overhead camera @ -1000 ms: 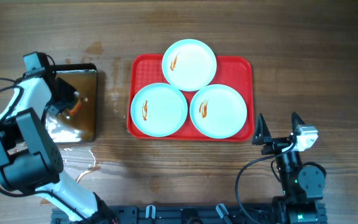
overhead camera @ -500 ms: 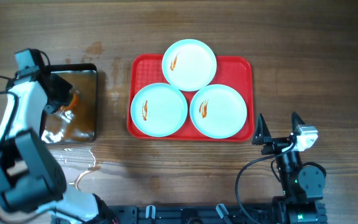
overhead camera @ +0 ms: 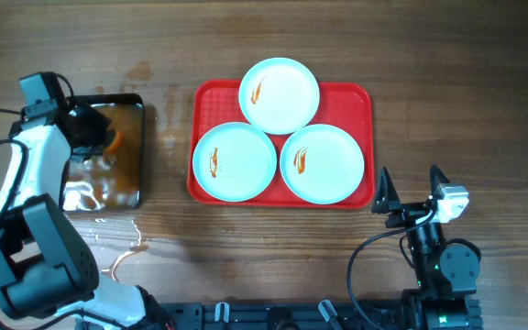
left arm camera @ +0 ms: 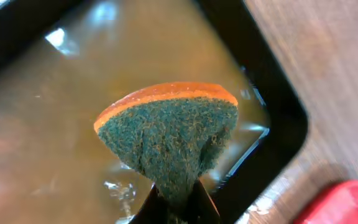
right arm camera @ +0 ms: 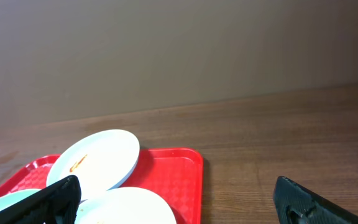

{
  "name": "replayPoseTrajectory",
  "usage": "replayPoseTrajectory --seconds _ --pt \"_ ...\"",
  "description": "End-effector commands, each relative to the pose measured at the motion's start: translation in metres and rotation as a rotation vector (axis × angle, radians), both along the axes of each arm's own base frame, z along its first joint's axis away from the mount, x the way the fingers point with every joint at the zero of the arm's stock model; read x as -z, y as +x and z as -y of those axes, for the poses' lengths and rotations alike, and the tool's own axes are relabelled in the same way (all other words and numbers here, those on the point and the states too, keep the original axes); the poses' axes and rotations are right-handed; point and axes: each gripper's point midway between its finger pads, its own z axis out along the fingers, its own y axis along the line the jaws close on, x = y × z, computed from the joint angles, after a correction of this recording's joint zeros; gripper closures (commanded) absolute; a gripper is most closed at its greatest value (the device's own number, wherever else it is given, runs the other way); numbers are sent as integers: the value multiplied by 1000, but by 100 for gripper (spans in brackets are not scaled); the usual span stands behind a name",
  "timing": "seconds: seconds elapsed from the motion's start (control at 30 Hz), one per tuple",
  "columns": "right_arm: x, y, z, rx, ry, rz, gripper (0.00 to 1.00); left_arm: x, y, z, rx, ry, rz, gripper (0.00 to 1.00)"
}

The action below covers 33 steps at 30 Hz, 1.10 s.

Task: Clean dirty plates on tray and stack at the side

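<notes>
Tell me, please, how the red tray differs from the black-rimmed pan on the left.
The tray is red; the pan is black-rimmed with brownish liquid inside. In the overhead view the tray is clearly larger than the pan. The tray carries three smeared plates; the pan carries none, with only a sponge held over it by the left gripper. Both are rounded rectangles lying flat on the table.

Even bright light, glare on wet pan (left arm camera: 279, 107), sharp focus

Left gripper (left arm camera: 174, 208), pinching the sponge (left arm camera: 169, 134), shifted from mid-pan toward the far end of the pan (left arm camera: 266, 81). Left elbow swung toward the near table edge.
</notes>
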Motion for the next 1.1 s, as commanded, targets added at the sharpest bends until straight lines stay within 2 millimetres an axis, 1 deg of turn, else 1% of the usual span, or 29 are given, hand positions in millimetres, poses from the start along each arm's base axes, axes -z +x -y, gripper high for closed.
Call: replayPoseTrajectory --seconds 0.0,0.1,0.13,0.17,0.23,0.27,0.3,0.33,0.37,0.4,0.43,0.5,0.57,0.6,0.63,0.7,0.8,0.9,0.97,1.07 --pt "-1 0 4 20 -17 8 0 -42 2 3 15 -77 131 96" --pt "-1 0 4 20 -17 8 0 -58 -6 -3 -4 -68 153 96" --pt "-1 0 4 20 -17 8 0 -58 -8 -6 -14 -63 151 96" --pt "-1 0 4 20 -17 8 0 -52 -9 -9 -24 -55 142 96" --pt "-1 0 4 20 -17 8 0 -36 -10 -9 -26 -63 126 96" --pt "-1 0 4 20 -17 8 0 -25 -10 -5 -18 -88 115 96" --pt "-1 0 4 20 -17 8 0 -17 -10 -2 -12 -115 107 96" --pt "-1 0 4 20 -17 8 0 -14 -10 1 -5 -147 106 96" --pt "-1 0 4 20 -17 8 0 -15 -10 3 1 -191 120 96" --pt "-1 0 4 20 -17 8 0 -18 -9 4 6 -224 139 96" --pt "-1 0 4 20 -17 8 0 -26 -8 6 15 -266 173 96" --pt "-1 0 4 20 -17 8 0 -52 -5 13 58 -399 282 96" --pt "-1 0 4 20 -17 8 0 -84 -8 18 109 -545 402 96" --pt "-1 0 4 20 -17 8 0 -94 -11 16 112 -599 440 96" --pt "-1 0 4 20 -17 8 0 -99 -15 13 102 -637 459 96" --pt "-1 0 4 20 -17 8 0 -97 -24 4 27 -686 433 96" --pt "-1 0 4 20 -17 8 1 -93 -32 0 -25 -720 404 96" --pt "-1 0 4 20 -17 8 0 -98 -32 4 -32 -770 409 96" --pt "-1 0 4 20 -17 8 0 -98 -32 5 -133 -854 364 96" --pt "-1 0 4 20 -17 8 0 -98 -33 5 -242 -938 314 91"
